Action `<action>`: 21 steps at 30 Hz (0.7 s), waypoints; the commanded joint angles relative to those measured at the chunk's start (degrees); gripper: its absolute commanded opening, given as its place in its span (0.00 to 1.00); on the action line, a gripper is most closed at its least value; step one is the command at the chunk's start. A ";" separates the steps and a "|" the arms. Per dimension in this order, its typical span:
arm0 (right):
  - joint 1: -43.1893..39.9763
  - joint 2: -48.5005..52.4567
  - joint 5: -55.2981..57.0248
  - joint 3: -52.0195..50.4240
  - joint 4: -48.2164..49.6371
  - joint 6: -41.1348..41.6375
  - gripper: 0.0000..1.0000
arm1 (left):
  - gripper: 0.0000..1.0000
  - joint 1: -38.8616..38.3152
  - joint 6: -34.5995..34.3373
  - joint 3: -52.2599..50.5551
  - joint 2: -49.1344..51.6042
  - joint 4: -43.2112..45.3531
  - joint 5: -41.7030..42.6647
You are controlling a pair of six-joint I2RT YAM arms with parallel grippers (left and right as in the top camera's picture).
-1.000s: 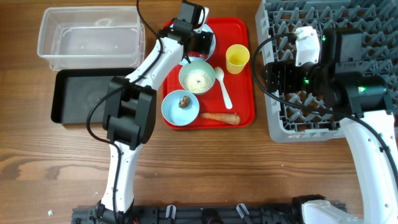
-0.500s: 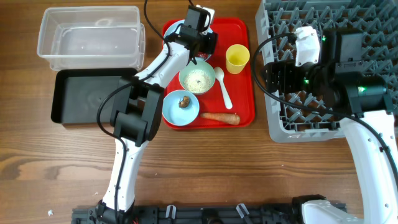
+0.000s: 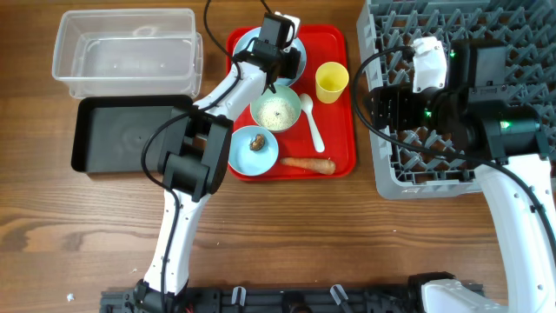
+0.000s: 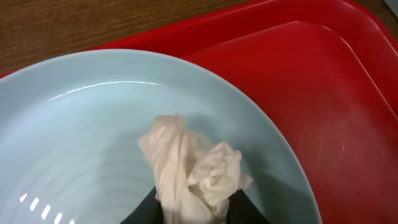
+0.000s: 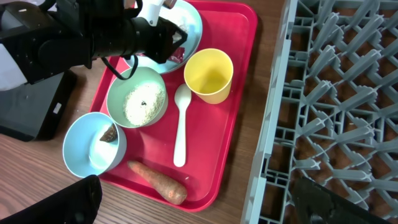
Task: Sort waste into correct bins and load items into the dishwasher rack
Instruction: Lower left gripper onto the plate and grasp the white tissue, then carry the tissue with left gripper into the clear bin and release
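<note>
My left gripper (image 4: 196, 211) is down inside the pale blue plate (image 4: 74, 155), and its two dark fingertips (image 4: 144, 208) are pressed in on either side of the small white crumpled scrap (image 4: 193, 171). The scrap is pinched between them and bunches up above the tips, while its lower part sits against the plate's ribbed inner surface. The plate lies at the far end of the red serving tray (image 3: 334, 130). At the plate's near edge, partly under my left arm, a dark red piece shows, the snack wrapper (image 5: 179, 53) as far as I can tell; any print on it is too small to read. Nearer on the same tray, the pale green bowl (image 5: 118, 81) holds a low heap of white rice (image 5: 142, 99). Just beside it, the pale blue bowl (image 5: 81, 158) holds the brown food lump (image 5: 109, 132). The yellow cup (image 5: 208, 74) stands upright with its mouth up, close to the plate. The white plastic spoon (image 5: 180, 130) lies on the tray floor between the green bowl and the tray's right rim, bowl end toward the cup. The orange carrot (image 5: 155, 182) lies loose along the tray's near edge. Left of the red tray, the clear plastic tub (image 3: 126, 12) and the black tray (image 3: 130, 135) sit one behind the other on the wooden table (image 3: 347, 235). The grey dishwasher rack (image 5: 336, 93) stands on the tray's other side. My right gripper (image 5: 202, 205) hangs over the rack's edge with its jaws spread wide and nothing between them. I can make out no readable writing on any of the containers.
</note>
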 commanded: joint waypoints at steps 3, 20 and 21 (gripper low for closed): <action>0.39 0.44 0.50 1.25 0.02 0.48 1.00 | 0.04 -0.17 0.02 0.70 0.68 -0.31 -0.61; 0.39 0.44 0.48 1.25 1.25 0.72 1.00 | 0.04 5.49 -6.23 0.70 -22.84 -16.26 -6.51; 0.39 0.44 0.50 1.25 1.27 1.51 1.00 | 0.04 6.51 -7.96 0.70 -24.06 -18.32 -7.76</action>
